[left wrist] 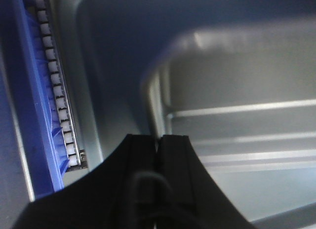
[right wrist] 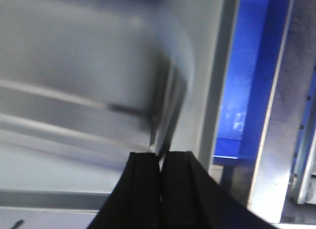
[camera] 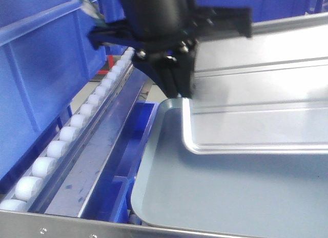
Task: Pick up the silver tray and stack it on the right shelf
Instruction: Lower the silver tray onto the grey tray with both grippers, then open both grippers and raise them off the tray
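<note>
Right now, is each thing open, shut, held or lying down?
silver tray: held over the grey tray.
grey tray: lying flat on the shelf.
left gripper: shut on the silver tray's left rim.
right gripper: shut on its right rim.

no readable text, labels, brands, numbers or signs anywhere

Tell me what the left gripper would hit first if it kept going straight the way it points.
Probably the larger grey tray beneath. The left gripper, jaws shut on the rim of the silver tray, points down near the grey one's corner; depth is unclear.
</note>
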Motion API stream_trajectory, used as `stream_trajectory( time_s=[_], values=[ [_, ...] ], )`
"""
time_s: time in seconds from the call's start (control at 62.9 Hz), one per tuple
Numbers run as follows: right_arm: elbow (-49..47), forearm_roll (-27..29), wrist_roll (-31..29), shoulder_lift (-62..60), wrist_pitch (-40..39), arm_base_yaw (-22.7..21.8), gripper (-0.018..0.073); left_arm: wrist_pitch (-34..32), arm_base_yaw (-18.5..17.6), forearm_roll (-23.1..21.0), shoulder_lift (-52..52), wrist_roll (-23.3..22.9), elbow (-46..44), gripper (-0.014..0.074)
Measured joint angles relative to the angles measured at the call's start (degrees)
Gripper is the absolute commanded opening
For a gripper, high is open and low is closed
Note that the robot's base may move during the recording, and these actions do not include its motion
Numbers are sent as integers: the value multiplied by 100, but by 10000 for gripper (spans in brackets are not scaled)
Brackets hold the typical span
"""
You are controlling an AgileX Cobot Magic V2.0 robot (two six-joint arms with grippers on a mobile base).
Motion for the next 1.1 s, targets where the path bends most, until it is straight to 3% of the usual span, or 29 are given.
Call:
stream_trajectory(
  time_s=[0.413,0.493,0.62,0.715,0.906,0.985,1.096],
  values=[
    [540,48,-56,0,-1094,-225,82,101,2,-24,640,132,-140,-100],
    [540,48,-56,0,-1159,-225,178,101,2,-22,661,180,-151,-99],
    [540,56,-56,0,-1159,-225,407,101,2,-22,661,228,-251,-86],
    [540,56,-56,0,-1159,-225,551,101,14,-22,661,291,-302,34],
    [540,56,-56,-20,-1159,-225,560,139,14,-49,661,351,-384,387],
    [503,56,-56,-73,-1159,-225,560,294,14,-59,661,349,-460,441],
    [431,56,-66,-272,-1159,-225,553,562,14,-68,634,349,-603,445]
  ],
)
